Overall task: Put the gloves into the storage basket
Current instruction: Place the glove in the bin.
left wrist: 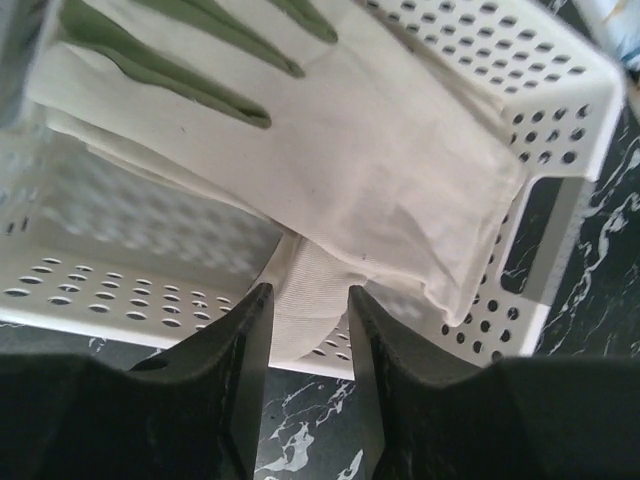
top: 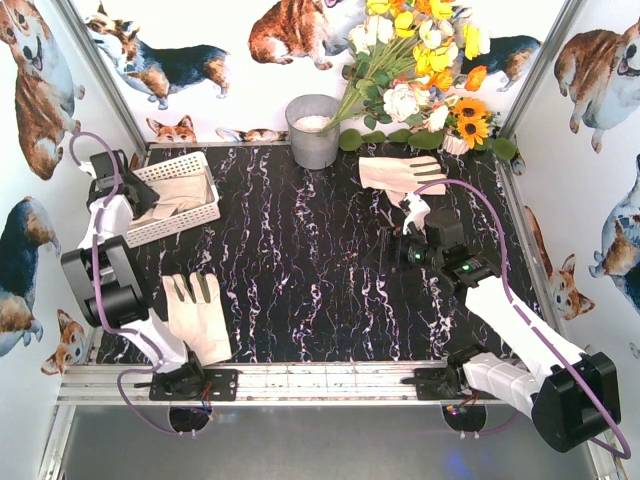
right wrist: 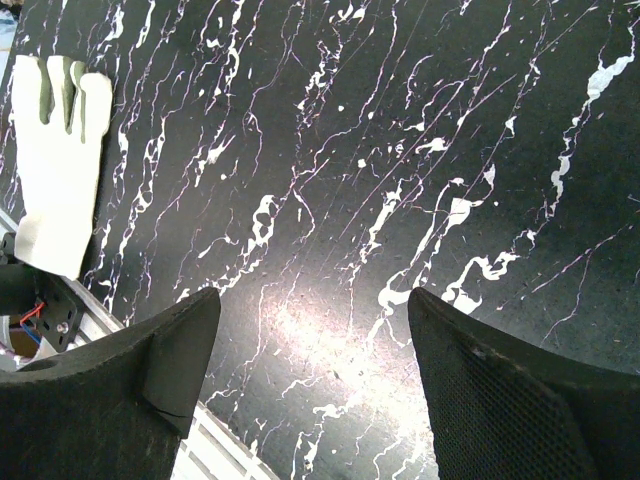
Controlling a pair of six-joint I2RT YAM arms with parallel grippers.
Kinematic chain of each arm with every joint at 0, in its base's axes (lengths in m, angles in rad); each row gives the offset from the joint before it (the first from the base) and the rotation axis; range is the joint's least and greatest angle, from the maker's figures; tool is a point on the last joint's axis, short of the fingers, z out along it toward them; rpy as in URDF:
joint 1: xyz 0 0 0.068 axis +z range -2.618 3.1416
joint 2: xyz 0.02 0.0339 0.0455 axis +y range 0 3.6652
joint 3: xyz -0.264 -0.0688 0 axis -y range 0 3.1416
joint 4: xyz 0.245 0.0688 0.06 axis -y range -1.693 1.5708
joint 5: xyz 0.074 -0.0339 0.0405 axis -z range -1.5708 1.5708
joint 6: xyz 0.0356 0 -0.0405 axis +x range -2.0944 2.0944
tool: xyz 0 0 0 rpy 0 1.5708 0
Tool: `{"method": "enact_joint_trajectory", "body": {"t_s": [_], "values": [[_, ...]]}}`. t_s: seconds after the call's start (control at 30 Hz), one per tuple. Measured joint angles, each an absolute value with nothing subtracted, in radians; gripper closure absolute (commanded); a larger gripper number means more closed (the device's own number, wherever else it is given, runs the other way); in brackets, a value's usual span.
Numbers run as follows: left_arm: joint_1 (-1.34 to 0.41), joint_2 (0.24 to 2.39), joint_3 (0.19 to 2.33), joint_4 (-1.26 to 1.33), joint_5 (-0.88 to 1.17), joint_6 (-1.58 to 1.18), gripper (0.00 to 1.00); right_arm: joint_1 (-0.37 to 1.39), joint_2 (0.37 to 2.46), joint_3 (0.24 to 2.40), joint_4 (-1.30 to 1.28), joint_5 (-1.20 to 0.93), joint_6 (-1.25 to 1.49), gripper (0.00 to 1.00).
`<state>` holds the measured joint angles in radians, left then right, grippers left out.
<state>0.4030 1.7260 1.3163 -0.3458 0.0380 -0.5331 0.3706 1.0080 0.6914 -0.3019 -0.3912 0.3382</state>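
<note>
– 2 gloves are counted outside the storage basket [top: 180, 226]. A front glove [top: 197, 315] lies on the tabletop [top: 300, 280] beside the left arm's base, and a back glove [top: 400, 172] lies near the artificial flowers [top: 420, 60]. Where are the others?

– At least 2 stacked gloves [left wrist: 330, 150] are seen inside the basket, the top one with grey-green finger patches. A glove's thumb lies against the inside of the near wall of the basket [left wrist: 540, 120].

– How are the jaws set?

– The left jaws are drawn close together at that wall, and the thumb sits right at their tips. Whether the cloth is pinched or merely bracketed cannot be told. The right jaws are spread wide over bare tabletop, and nothing is held between them.

– Which glove is better reached by which arm?

– The back glove is judged to belong to the right arm. It lies just beyond the right jaws toward the back wall, and its long axis runs roughly crosswise. The front glove [right wrist: 55, 160] is far nearer the left arm. Its long axis runs near-to-far, with fingers toward the back and cuff toward the rail. From the right jaws it is well apart, across the tabletop.

– So what does the coming move turn on?

– Probably the thumb must first be let go. The task is judged about half done.
</note>
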Motion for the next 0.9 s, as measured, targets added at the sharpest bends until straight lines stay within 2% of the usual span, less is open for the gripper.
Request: {"method": "enact_joint_trajectory", "body": {"t_s": [0.47,0.57,0.73,0.9], "values": [[0.354,2.000,1.505,-0.474,0.045,-0.464,0.73,0.370,1.005,0.691,-0.303,-0.386,0.337,0.23],[0.347,2.000,1.515,-0.493,0.033,-0.452,0.67,0.370,0.987,0.691,-0.306,-0.376,0.337,0.22],[0.346,1.976,1.528,-0.517,0.031,-0.419,0.46,0.370,0.950,0.716,-0.348,-0.327,0.326,0.21],[0.340,1.834,1.528,-0.530,0.024,-0.363,0.32,0.357,0.928,0.778,-0.404,-0.246,0.315,0.20]]}}
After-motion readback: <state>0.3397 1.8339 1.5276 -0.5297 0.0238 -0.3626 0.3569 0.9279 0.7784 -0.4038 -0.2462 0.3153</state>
